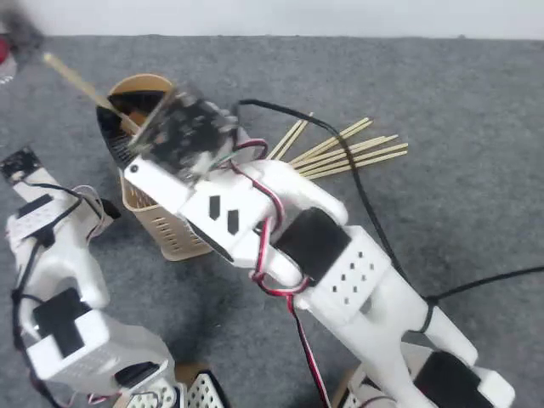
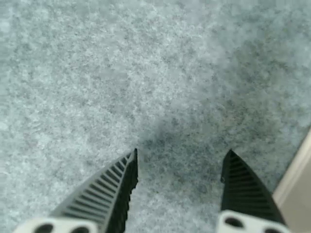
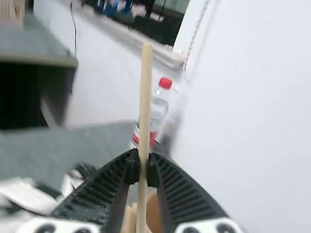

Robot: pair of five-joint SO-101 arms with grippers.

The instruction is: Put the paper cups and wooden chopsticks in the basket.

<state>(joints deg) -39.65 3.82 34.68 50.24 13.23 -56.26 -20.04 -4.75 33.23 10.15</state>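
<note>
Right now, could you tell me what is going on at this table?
The right gripper is shut on one wooden chopstick, holding it over the basket, which already seems to hold a paper cup. More chopsticks lie in a loose pile on the grey table beside the basket. The left gripper hangs open over the table.

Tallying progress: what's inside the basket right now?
One paper cup shows in the basket, at its far side. The right arm, jaws shut on a chopstick, covers the rest of the opening, so anything else inside is hidden.
</note>
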